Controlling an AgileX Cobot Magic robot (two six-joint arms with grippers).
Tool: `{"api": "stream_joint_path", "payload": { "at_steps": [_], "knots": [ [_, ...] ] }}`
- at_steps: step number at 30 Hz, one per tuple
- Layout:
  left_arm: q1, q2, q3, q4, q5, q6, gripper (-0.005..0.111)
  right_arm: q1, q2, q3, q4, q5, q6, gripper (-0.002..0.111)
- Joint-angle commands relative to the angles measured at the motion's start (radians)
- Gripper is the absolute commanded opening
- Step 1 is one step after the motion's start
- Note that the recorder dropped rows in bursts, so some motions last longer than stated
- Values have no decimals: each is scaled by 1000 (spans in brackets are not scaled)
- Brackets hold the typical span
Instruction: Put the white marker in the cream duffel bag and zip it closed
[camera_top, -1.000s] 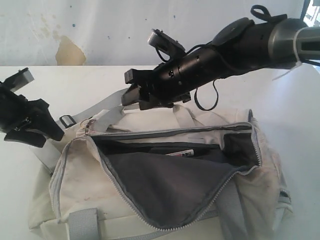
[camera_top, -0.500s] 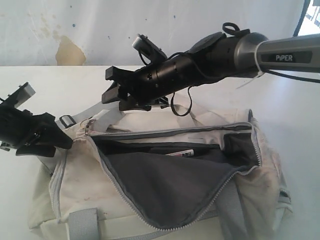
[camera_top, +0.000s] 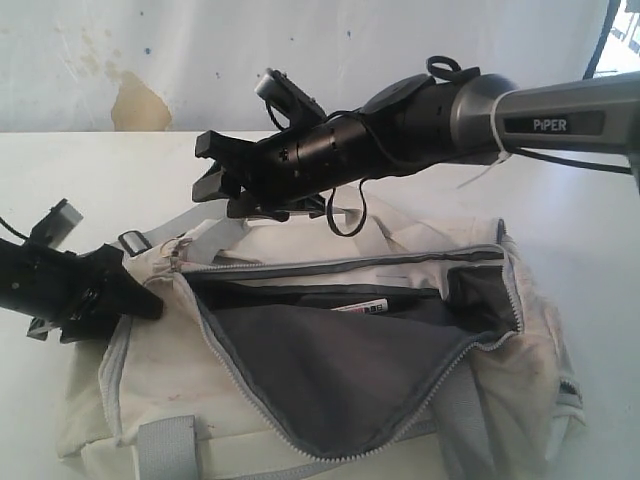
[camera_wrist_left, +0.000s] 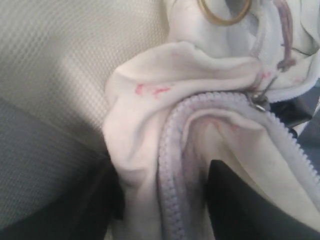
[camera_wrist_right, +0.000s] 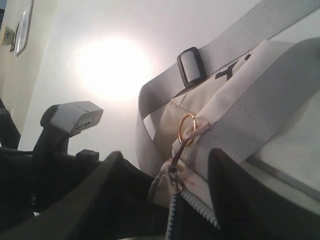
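The cream duffel bag (camera_top: 160, 360) lies on the table with its main zipper wide open, showing dark grey lining. Inside, near the back edge, lies the white marker (camera_top: 362, 307). My left gripper (camera_top: 140, 295) is at the bag's left end. In the left wrist view it (camera_wrist_left: 162, 200) is open, with a fold of cream fabric and zipper teeth between its fingers. The zipper slider (camera_wrist_left: 259, 102) sits just beyond that fold. My right gripper (camera_top: 208, 170) hovers above the bag's back left corner. It (camera_wrist_right: 165, 200) is open and empty, with the slider (camera_wrist_right: 174, 182) and a gold ring (camera_wrist_right: 187, 129) ahead of it.
The bag rests on a white table (camera_top: 120, 170) in front of a stained wall. A grey shoulder strap (camera_top: 190, 225) with a black buckle (camera_top: 133, 243) trails from the bag's left end. A grey handle (camera_top: 165, 450) lies across the front.
My left gripper has moved right and down onto the bag's left end. The right arm has swung left and lowered a little towards that same corner.
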Motion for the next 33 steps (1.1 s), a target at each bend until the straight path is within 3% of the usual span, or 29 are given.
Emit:
{"api": "stream_joint_path", "payload": {
  "at_steps": [1,3,4,12,33],
  "knots": [
    [-2,21,5,-40,30,40,28,12,0,-5,8,-18,-13,47],
    [-2,22,5,-40,40,44,4,17,0,-5,8,-35,-13,47],
    [-2,22,5,-40,42,55,1,19,0,-5,8,-42,-13,47],
    [0,22,-61,-65,176,90,0,50,3,-5,8,-55,-13,47],
    [0,22,-60,-72,206,134,0,110,108,-46,12,-174,-13,47]
  ]
}}
